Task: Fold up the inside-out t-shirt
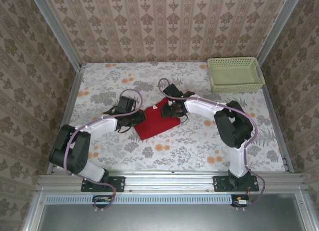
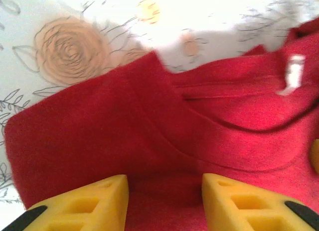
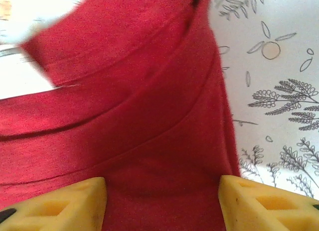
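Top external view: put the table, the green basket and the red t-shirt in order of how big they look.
1. table, clearly the largest.
2. basket.
3. inside-out t-shirt.
The last two look close, and the arms cover part of the shirt, so that order is unsure.

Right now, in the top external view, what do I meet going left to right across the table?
left gripper → red t-shirt → right gripper → pale green basket

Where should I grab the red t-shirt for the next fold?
Probably the left edge of the t-shirt, beside the left gripper, coming in low from the left: it lies flat in stacked layers, so a finger must slide under that edge.
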`<act>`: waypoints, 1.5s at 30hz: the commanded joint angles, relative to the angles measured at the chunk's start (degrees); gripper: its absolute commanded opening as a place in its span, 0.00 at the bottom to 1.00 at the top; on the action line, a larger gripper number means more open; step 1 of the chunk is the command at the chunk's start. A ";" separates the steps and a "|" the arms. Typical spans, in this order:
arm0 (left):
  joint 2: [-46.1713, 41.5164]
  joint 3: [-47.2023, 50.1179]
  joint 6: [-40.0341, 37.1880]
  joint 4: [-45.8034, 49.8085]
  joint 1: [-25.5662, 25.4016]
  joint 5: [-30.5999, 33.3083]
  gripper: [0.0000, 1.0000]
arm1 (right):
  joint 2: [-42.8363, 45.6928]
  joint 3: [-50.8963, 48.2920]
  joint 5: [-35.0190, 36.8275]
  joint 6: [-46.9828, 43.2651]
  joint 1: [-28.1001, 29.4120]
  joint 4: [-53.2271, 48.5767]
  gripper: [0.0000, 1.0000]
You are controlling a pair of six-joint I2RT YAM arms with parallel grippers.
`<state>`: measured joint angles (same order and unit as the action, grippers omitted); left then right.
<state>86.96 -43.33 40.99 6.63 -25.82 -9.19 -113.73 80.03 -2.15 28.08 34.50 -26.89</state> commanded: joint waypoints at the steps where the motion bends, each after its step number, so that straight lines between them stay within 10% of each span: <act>1: 0.76 0.68 -1.07 -3.95 2.15 -4.23 0.43 | 0.22 -2.37 -0.03 1.69 -2.44 1.17 0.62; 12: -17.71 -0.87 1.22 20.41 -5.90 9.21 0.57 | 14.02 -7.49 2.33 -0.60 -0.66 -2.88 0.76; 23: -4.37 2.25 4.70 7.96 -4.43 5.10 0.63 | 8.66 -8.40 10.39 1.12 10.68 -0.40 0.85; 45: 27.75 -29.75 -6.65 1.39 8.80 -12.53 0.33 | -11.19 13.25 7.97 1.69 4.99 -3.38 0.87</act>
<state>108.42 -67.02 38.46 28.42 -18.31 -21.54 -121.84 89.56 5.43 28.75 39.13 -27.68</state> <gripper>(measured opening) 0.328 0.867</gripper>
